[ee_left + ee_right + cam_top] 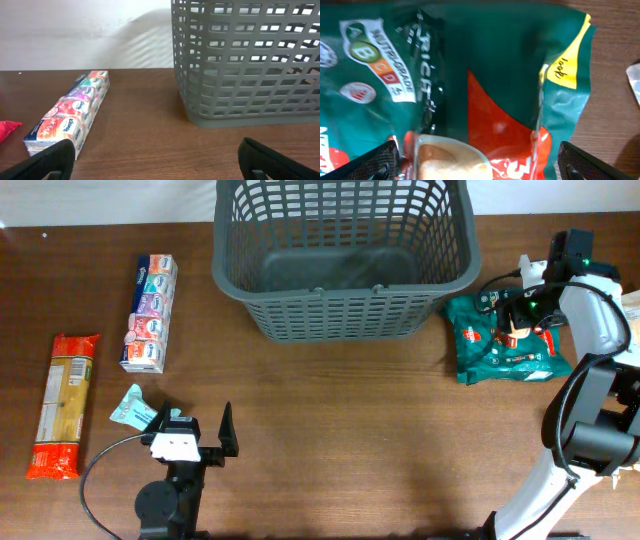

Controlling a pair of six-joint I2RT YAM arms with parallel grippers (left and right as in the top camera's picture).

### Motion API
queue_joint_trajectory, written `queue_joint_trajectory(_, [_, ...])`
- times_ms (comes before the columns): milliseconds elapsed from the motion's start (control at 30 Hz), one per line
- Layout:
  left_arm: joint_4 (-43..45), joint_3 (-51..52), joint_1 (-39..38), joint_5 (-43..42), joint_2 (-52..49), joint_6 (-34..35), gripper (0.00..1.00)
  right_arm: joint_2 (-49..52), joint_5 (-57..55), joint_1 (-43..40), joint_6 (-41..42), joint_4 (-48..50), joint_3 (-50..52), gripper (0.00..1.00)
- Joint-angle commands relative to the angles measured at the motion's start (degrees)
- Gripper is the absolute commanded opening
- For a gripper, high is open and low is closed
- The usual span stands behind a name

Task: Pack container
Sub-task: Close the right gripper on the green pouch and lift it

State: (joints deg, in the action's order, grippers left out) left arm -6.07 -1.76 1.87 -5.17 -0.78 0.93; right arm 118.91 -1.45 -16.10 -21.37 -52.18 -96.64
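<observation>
**Container sitting empty to the left of the right gripper**

Container (340, 315) is standing at the far side of the table (350, 440), its slotted grey walls rising around a base on which nothing is showing. Its long axis is running side to side, so its short right-hand wall is facing the right gripper (520, 315).

That gripper is hovering just over a green packet (505, 350), which is lying flat directly beneath it and just beside the container's right wall. In the right wrist view the fingers (375, 160) are standing wide apart at the two edges of the picture, with the printed foil filling the space between them. Whether they are touching the packet I cannot tell, but they are not clamped on it.

The left gripper (197, 428) is also standing wide apart and holding nothing. It is sitting well apart from the container, which is lying ahead of it and a little to its right. A multicoloured tissue pack (150, 312) is lying ahead to its left, a small teal sachet (132, 408) just beside it on the left, and an orange pasta packet (63, 407) farther left.

The right arm is looking much the nearer to both packet and container. The coming move is probably turning on closing over the packet, then lifting and carrying it leftward over the near rim.
</observation>
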Motion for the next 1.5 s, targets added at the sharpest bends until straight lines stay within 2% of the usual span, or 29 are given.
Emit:
queue_joint_trajectory(0, [0.22,0.44,0.28,-0.44,0.48,-0.35,0.99,0.52,3.21,-0.15,0.96,0.17,-0.85,0.99])
queue_joint_trajectory(1000, [0.22,0.44,0.28,-0.44,0.44,-0.35,0.99,3.41,2.97,-0.90,1.31,0.17,0.00,0.99])
queue_joint_trajectory(1467, [0.22,0.44,0.28,-0.44,0.44,-0.35,0.99,3.45,4.02,-2.34,1.31,2.62,5.79,0.99])
